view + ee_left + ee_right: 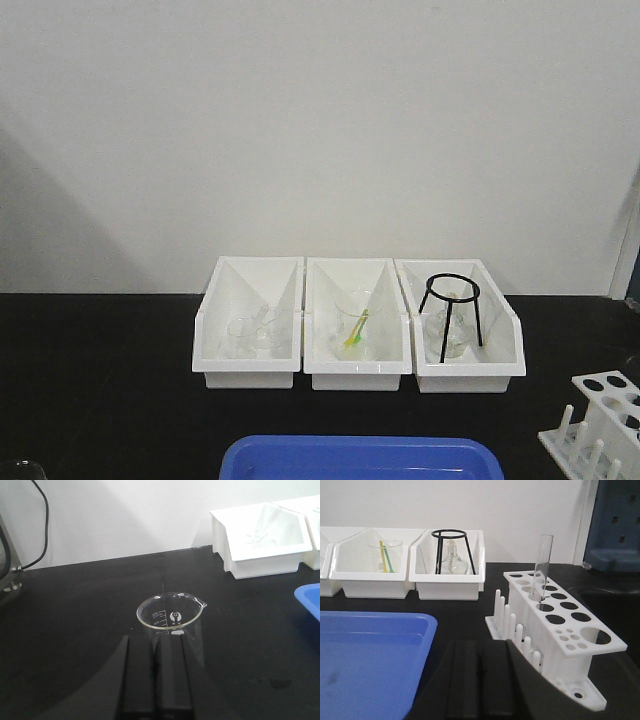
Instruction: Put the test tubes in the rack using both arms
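one test tube point(543, 565) upright in rack point(555, 612), right of frame; thin, slippery, fragile; grip mid-length. both pincers closed, empty.

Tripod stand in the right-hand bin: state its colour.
Black; the tripod stand shows best in the right wrist view.

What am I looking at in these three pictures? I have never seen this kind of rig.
A two-armed robot works at a black table. One picture looks ahead from the front; the other two come from cameras on each wrist, so the black shapes at the bottom are the left gripper and the right gripper, both shut and holding nothing. On the table are three white bins with glassware, a blue tray and, near the left gripper, a glass beaker. The white rack already has one test tube standing in it.
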Available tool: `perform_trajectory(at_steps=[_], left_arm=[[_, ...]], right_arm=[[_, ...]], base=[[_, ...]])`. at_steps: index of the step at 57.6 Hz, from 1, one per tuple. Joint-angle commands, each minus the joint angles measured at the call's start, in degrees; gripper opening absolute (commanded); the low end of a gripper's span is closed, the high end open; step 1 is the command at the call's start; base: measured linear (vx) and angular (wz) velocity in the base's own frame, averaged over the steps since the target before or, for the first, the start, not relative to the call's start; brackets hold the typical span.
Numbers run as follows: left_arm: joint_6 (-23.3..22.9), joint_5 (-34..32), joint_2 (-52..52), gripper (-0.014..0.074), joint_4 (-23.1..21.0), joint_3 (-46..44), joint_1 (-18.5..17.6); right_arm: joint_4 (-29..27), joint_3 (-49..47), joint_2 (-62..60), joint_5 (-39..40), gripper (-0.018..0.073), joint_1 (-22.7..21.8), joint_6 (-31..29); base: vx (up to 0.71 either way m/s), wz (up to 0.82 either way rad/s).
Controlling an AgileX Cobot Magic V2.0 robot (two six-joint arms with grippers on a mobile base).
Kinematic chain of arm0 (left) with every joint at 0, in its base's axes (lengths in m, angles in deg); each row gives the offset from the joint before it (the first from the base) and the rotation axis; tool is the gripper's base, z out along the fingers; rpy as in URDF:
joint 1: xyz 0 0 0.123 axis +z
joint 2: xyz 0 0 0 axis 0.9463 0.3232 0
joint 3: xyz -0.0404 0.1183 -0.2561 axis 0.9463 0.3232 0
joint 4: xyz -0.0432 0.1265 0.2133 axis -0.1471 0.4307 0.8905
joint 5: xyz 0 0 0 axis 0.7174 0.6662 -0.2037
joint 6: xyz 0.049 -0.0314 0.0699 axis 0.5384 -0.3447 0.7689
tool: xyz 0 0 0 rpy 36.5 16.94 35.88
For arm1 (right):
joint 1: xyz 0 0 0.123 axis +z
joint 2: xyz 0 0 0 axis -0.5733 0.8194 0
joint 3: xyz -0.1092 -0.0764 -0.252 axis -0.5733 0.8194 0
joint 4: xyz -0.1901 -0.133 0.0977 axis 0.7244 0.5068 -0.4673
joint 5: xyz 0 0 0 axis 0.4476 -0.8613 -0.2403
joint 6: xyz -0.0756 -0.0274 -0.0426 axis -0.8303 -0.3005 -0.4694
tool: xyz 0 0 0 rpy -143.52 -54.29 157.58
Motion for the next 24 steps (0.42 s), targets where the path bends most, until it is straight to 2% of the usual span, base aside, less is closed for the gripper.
perform_trajectory(at_steps=[1,24], left_arm=[[-0.4,-4.6,0.0,-0.002,-0.1,1.6,0.0],[-0.4,-4.6,0.0,-0.002,-0.1,1.6,0.0]], right_arm=[[0.6,0.6,-0.5,5.0,-0.0008,0.1,-0.2],[0.6,0.6,-0.5,5.0,-0.0008,0.1,-0.2]], base=[[0.0,0.0],[0.0,0.0]])
